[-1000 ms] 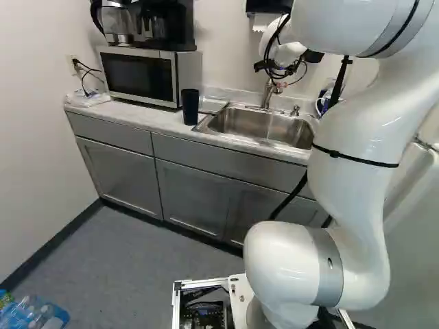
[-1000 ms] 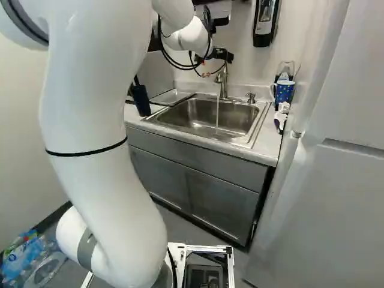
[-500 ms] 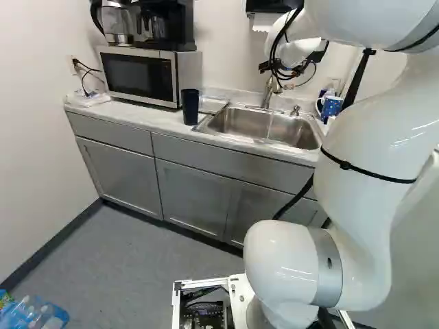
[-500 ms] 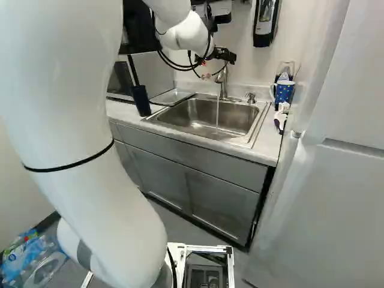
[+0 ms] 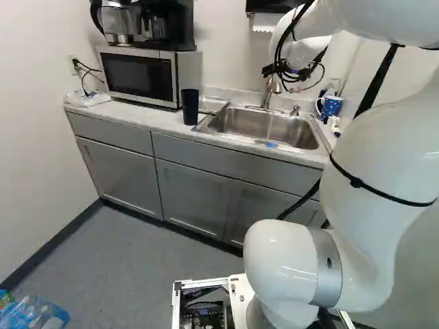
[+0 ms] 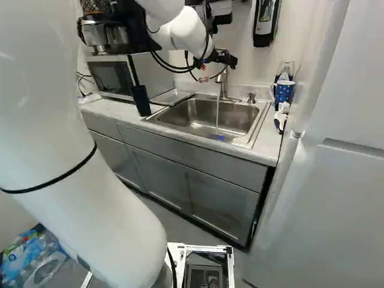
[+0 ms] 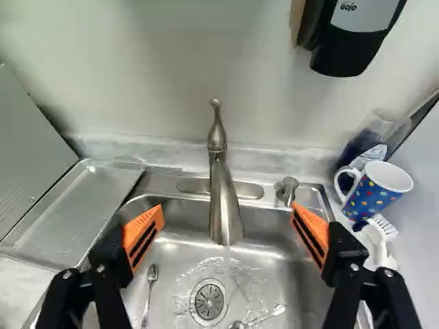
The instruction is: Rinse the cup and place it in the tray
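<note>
- You have two candidates for the cup: the dotted mug [image 7: 376, 197] near the counter's [image 5: 154, 123] far right corner, and the dark cup [image 5: 190, 107] by its front edge, between microwave [image 5: 140, 77] and sink [image 6: 246, 118]. I can't tell which is meant; guess wrong and the run is wasted.
- Your gripper [image 7: 227, 209] is spread wide and empty, facing the faucet [image 7: 224, 199]; drive ahead or swing low and a finger could clip it or the soap pump [image 7: 288, 188].
- Go for the mug, and a wide finger may catch the brush [image 7: 378, 241] beside it.
- Go for the dark cup, and a sideways nudge may tip it off the front edge.
- The running water [image 7: 227, 267] could make your grip slip.
- Release over the tray's [image 7: 82, 219] rim and the cup may topple.
</note>
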Controlling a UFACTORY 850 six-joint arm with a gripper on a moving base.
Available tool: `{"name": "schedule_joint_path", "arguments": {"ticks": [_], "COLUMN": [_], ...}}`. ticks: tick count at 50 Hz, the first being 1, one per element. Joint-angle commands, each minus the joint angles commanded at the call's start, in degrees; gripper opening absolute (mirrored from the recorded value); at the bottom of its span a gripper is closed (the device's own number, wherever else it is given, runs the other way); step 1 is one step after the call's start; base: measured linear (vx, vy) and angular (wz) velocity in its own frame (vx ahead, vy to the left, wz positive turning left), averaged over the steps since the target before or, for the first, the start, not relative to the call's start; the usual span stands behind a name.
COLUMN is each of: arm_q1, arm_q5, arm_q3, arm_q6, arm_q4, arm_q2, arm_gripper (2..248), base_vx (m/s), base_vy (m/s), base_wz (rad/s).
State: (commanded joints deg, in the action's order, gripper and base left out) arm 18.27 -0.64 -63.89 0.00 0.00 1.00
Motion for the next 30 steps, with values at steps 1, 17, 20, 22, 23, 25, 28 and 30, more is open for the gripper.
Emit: {"name": "schedule_joint_path", "arguments": {"ticks": [1,17,20,22,23,25,28,30], "arm_q1": [0.1,1.0,1.2,1.3,1.3,1.4,1.6,1.7], "arm_q5": [-0.2,-4.2,-5.1,-5.6,-5.9,-6.5,-7.4,-8.0], "arm_q3": [0.3,4.8,5.7,6.2,6.4,6.9,7.5,7.9], "arm_q6": [0.0,0.0,0.0,0.0,0.0,0.0,0.0,0.0], "arm_q4": [0.0,0.0,0.0,0.0,0.0,0.0,0.0,0.0], "arm_q2": [0.3,5.0,5.9,6.4,6.7,7.2,7.9,8.3], "arm_gripper": [247,247,247,247,247,247,247,247], "base_vx": [0.0,0.0,0.0,0.0,0.0,0.0,0.0,0.0], "base_vy": [0.0,0.0,0.0,0.0,0.0,0.0,0.0,0.0], "base_wz": [0.0,0.0,0.0,0.0,0.0,0.0,0.0,0.0]}}
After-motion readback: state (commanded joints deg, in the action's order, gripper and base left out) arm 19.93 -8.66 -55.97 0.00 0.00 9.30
